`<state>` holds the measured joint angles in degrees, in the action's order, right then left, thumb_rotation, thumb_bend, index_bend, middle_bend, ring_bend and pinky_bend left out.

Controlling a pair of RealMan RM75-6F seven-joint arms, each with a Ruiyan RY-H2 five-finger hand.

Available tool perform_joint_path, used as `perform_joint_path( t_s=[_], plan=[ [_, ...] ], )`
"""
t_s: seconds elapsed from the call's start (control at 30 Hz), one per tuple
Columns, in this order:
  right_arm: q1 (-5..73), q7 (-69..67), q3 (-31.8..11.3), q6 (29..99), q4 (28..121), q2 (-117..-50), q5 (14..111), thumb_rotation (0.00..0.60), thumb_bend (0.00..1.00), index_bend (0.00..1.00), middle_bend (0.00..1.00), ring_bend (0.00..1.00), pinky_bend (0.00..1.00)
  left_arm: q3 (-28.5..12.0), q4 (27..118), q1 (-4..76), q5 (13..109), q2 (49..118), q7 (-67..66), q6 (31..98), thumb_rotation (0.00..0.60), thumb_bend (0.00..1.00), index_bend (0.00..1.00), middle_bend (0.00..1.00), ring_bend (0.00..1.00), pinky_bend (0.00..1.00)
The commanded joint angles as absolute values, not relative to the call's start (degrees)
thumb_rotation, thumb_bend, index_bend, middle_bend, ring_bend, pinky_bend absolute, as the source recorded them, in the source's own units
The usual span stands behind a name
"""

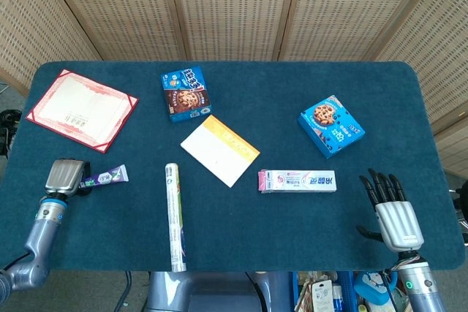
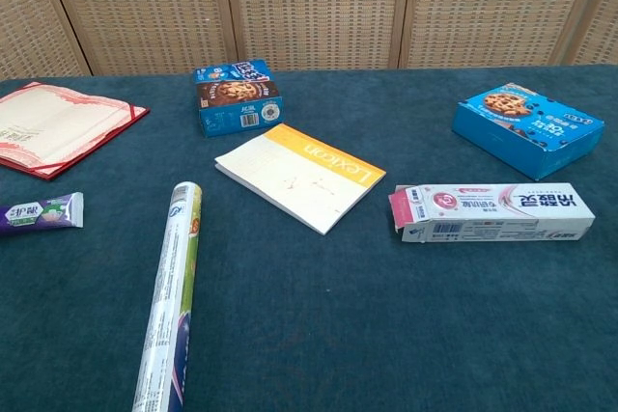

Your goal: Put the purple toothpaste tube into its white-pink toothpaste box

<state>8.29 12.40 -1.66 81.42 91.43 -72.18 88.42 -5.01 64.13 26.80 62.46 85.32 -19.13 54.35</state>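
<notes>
Purple toothpaste tube (image 1: 106,176) gripped at its cap end by left hand (image 1: 63,177), crimped end angled away, right hand (image 1: 393,210) spread, holding nothing, near white-pink box (image 1: 297,181)

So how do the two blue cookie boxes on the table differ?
The left cookie box has a brown front panel; it sits behind and to the left of the notebook. The right cookie box is all blue and lies turned at an angle behind the toothpaste box. Both picture chocolate-chip cookies and are untouched.
</notes>
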Motion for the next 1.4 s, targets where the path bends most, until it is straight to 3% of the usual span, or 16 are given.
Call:
perform_joint_path(
  t_s=[0.03,0.43,1.4],
  plan=[
    [8.3,12.4,-1.7,81.5,91.4,-72.2,88.4,0.600,0.00,0.00,0.00,0.00,0.00,-5.0,63.5,26.6,63.3,85.7,-18.3,55.0,0.600,0.29,0.76,0.58,0.45,0.40],
    [8.2,12.5,-1.7,81.9,91.8,-72.1,88.8,0.600,0.00,0.00,0.00,0.00,0.00,-4.9,61.2,26.1,69.8,85.9,-11.9,59.8,0.600,0.35,0.86,0.67,0.52,0.45],
    [11.3,15.6,-3.2,76.4,93.6,-72.4,85.8,0.600,0.00,0.00,0.00,0.00,0.00,-3.5,66.9,26.8,85.2,75.8,4.0,69.6,0.600,0.36,0.88,0.68,0.54,0.46]
  ],
)
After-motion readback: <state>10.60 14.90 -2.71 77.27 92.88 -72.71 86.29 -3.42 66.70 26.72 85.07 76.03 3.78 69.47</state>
